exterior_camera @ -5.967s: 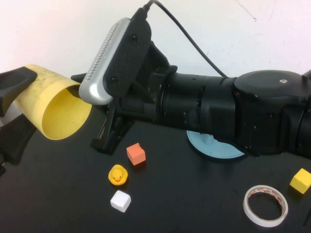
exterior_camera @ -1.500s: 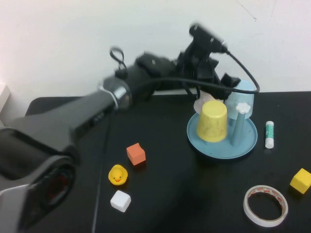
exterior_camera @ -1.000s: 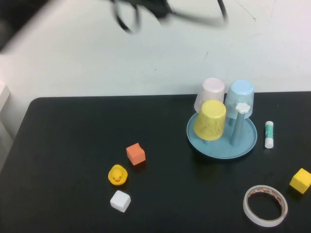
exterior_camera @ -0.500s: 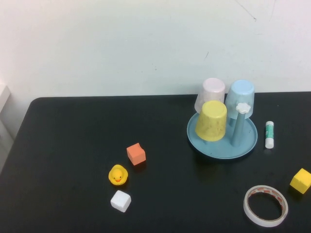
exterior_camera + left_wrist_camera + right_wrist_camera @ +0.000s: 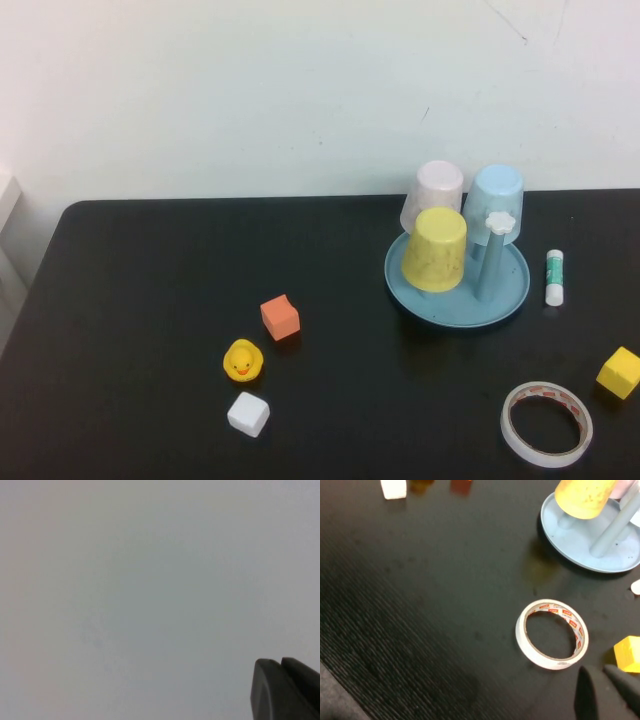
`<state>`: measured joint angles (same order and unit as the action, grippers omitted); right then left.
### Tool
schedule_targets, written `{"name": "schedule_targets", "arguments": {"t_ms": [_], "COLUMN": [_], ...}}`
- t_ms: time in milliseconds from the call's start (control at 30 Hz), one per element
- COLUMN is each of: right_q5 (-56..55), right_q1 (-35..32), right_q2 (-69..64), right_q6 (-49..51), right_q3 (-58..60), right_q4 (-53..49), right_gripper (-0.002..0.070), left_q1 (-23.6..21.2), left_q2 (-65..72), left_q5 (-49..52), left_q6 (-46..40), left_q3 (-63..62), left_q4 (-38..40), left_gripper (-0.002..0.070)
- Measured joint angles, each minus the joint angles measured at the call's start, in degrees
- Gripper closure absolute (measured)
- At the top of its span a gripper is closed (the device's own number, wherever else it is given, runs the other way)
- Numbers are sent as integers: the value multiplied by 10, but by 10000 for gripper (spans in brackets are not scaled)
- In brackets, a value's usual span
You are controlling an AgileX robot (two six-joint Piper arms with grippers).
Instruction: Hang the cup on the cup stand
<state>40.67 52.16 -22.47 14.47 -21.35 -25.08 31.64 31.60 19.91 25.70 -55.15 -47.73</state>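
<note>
The yellow cup [image 5: 435, 250] hangs upside down on a peg of the light-blue cup stand [image 5: 455, 310] at the table's right rear. It also shows in the right wrist view [image 5: 582, 497] above the stand's dish [image 5: 580, 545]. Neither arm shows in the high view. My left gripper [image 5: 281, 667] is shut and empty, facing only a plain pale wall. My right gripper [image 5: 602, 672] is shut and empty, well above the table.
A pink cup [image 5: 435, 190] and a light blue cup [image 5: 497, 195] sit on the stand's rear pegs; one white-capped peg [image 5: 500, 222] is bare. A glue stick [image 5: 555, 277], yellow block [image 5: 619, 372], tape roll [image 5: 546, 423], orange cube [image 5: 280, 317], duck [image 5: 242, 361] and white cube [image 5: 248, 413] lie on the table.
The left arm brought the yellow cup to the stand, let it go and pulled back out of the high view. The cup rocked slightly and now sits still.
</note>
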Motion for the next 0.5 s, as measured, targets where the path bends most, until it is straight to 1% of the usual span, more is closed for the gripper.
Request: {"name": "schedule_targets", "arguments": {"t_ms": [200, 267, 367, 467, 500], "right_q5": [0, 0, 0, 0, 0], "right_q1": [0, 0, 0, 0, 0], "right_q2": [0, 0, 0, 0, 0], "right_q6": [0, 0, 0, 0, 0], "right_q3": [0, 0, 0, 0, 0], "right_q4": [0, 0, 0, 0, 0], "right_gripper": [678, 678, 678, 678, 678], "left_q1": [0, 0, 0, 0, 0], "left_q2": [-1, -1, -1, -4, -4], "left_q5": [3, 29, 61, 52, 35], "left_q6": [1, 1, 2, -3, -9], "left_q3": [73, 85, 91, 102, 119], "left_q4": [-4, -19, -17, -8, 10], "left_gripper": [675, 675, 675, 675, 675]}}
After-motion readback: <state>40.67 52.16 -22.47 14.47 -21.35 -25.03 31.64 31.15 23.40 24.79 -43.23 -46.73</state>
